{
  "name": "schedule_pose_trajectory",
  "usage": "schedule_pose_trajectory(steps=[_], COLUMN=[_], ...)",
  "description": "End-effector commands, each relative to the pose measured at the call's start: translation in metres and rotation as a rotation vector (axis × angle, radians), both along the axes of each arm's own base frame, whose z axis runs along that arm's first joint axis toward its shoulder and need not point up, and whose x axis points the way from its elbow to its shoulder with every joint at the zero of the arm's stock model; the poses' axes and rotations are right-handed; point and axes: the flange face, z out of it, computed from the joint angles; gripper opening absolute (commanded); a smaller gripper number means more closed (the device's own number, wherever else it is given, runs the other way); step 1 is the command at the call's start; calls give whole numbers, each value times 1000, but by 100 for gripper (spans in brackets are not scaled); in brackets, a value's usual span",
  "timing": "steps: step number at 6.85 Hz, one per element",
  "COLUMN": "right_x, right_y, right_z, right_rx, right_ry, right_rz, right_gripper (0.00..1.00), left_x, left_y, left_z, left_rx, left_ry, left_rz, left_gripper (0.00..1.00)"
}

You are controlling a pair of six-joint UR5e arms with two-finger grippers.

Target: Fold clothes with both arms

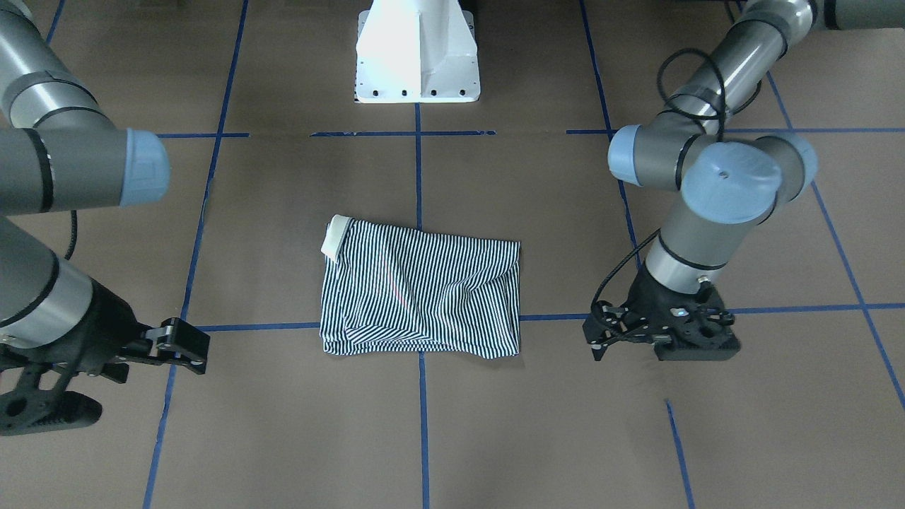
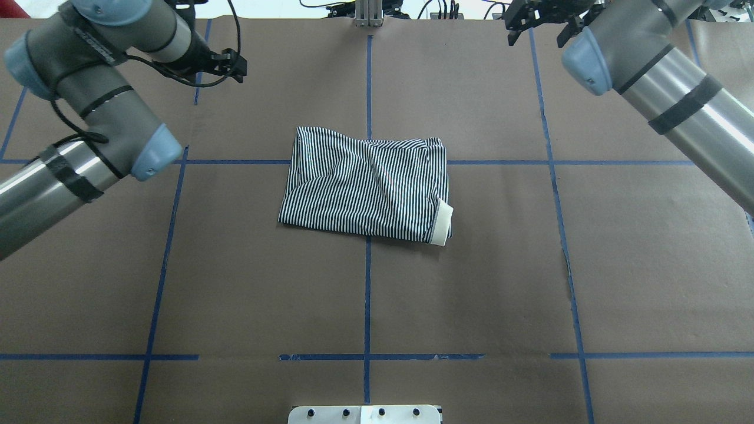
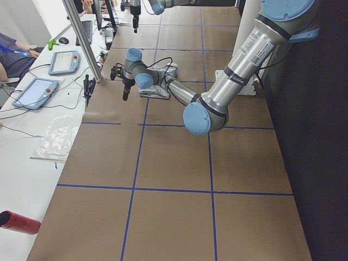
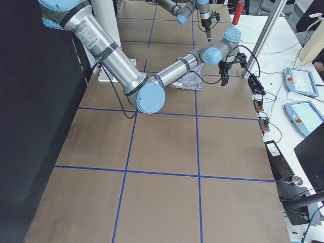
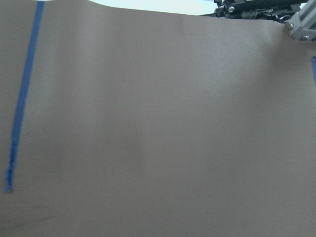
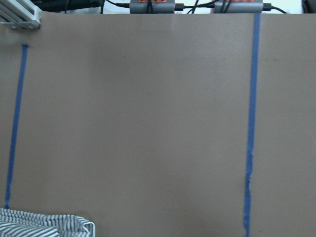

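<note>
Black left pincer (image 1: 647, 345) and right pincer (image 2: 536, 32), spread and empty, flank the folded navy-and-white striped polo shirt (image 1: 424, 290); a snagging sweep might unfold it.

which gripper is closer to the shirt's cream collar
Right. The right gripper hangs off the collar end of the shirt; the left gripper is off the opposite end.
</note>
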Motion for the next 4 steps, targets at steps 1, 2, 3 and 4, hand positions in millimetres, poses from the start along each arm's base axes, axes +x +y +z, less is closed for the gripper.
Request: schedule_pose_trajectory(steps=[1, 2, 3, 4], right_x=[96, 154, 215, 270], right_y=[25, 52, 75, 99], right_z=[66, 126, 177, 221], right_rx=[57, 88, 99, 93], right_ry=[95, 127, 158, 169], right_rz=[-95, -141, -183, -223], right_gripper=[100, 100, 100, 100], left_x=[-104, -161, -233, -303], left_y=[55, 81, 91, 97], left_z=[15, 35, 75, 117], left_rx=[45, 44, 78, 134], left_ry=[-136, -158, -197, -262], left_rz=[74, 132, 187, 247], left_gripper=[100, 100, 100, 100])
